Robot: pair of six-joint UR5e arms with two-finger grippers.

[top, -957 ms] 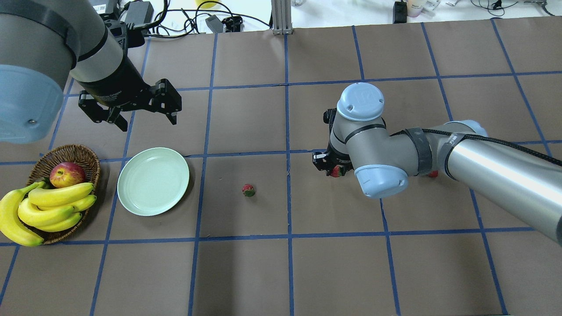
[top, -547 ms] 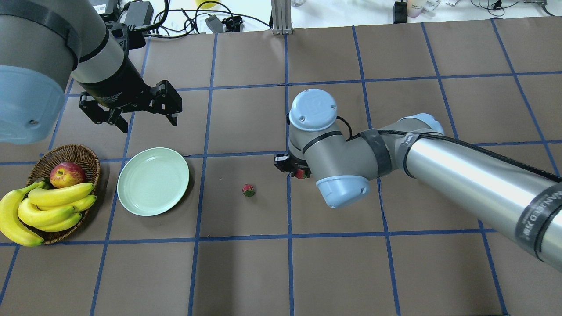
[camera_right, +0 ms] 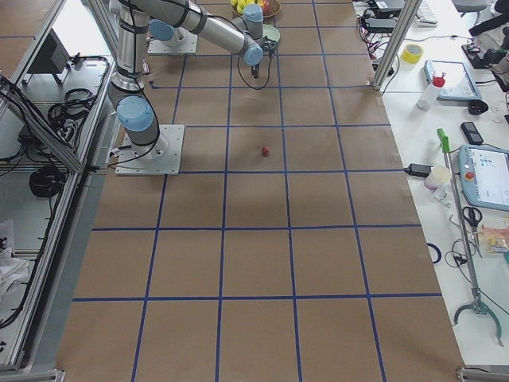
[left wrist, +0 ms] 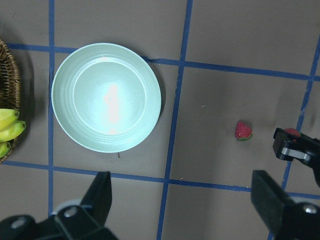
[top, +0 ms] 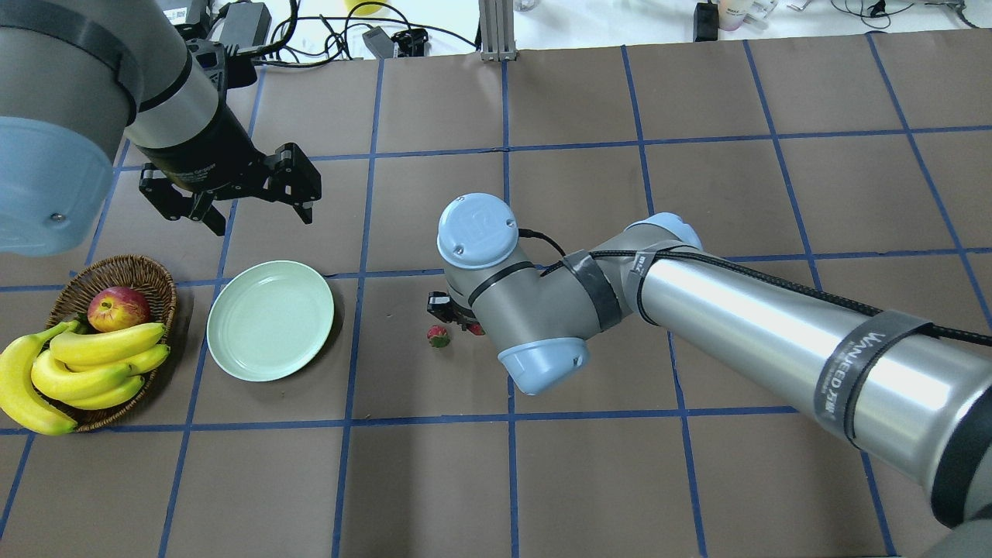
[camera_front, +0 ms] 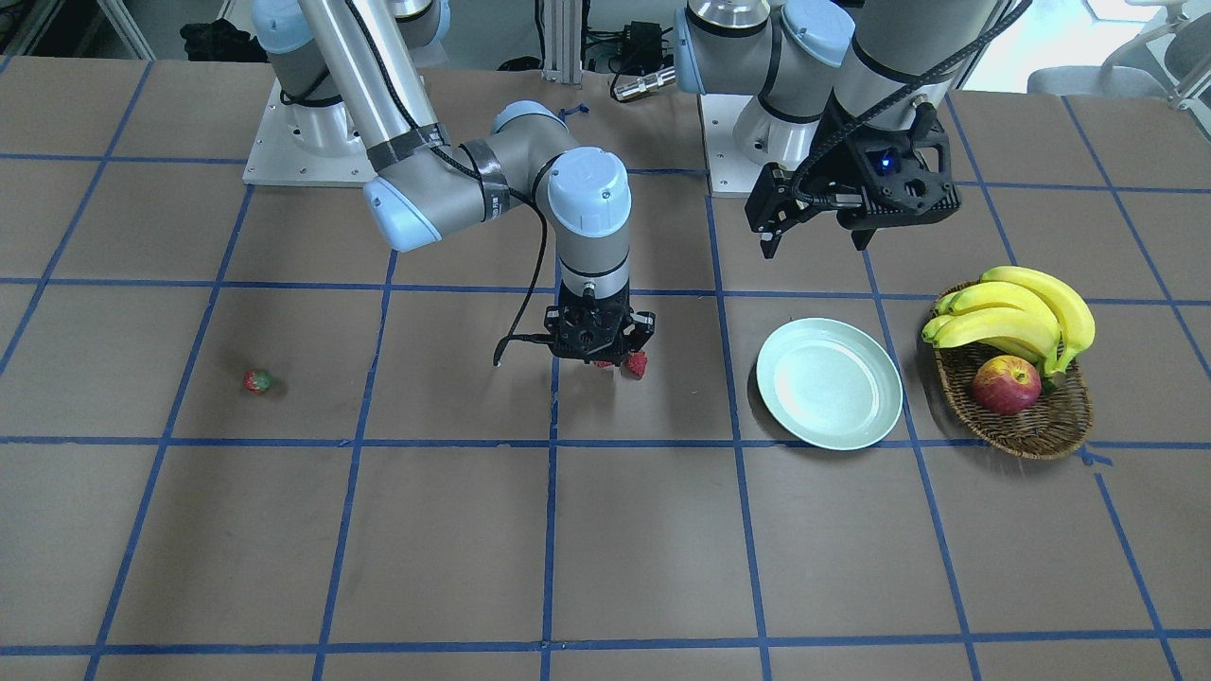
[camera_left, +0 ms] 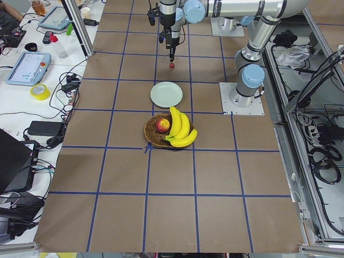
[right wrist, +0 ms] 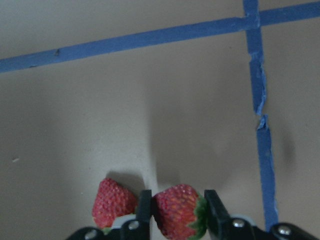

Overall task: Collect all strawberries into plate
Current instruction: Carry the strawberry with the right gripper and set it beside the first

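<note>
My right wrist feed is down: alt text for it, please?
The right gripper holds a strawberry at bottom centre. A second strawberry lies on the table just left of the fingers; blue tape lines cross at upper right.

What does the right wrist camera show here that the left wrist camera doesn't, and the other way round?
Only the right wrist view plainly shows the right gripper shut on the held strawberry. Only the left wrist view shows the plate, with nothing on it, the edge of the basket and the bananas. Both show the loose strawberry lying on the table beside that gripper.
</note>
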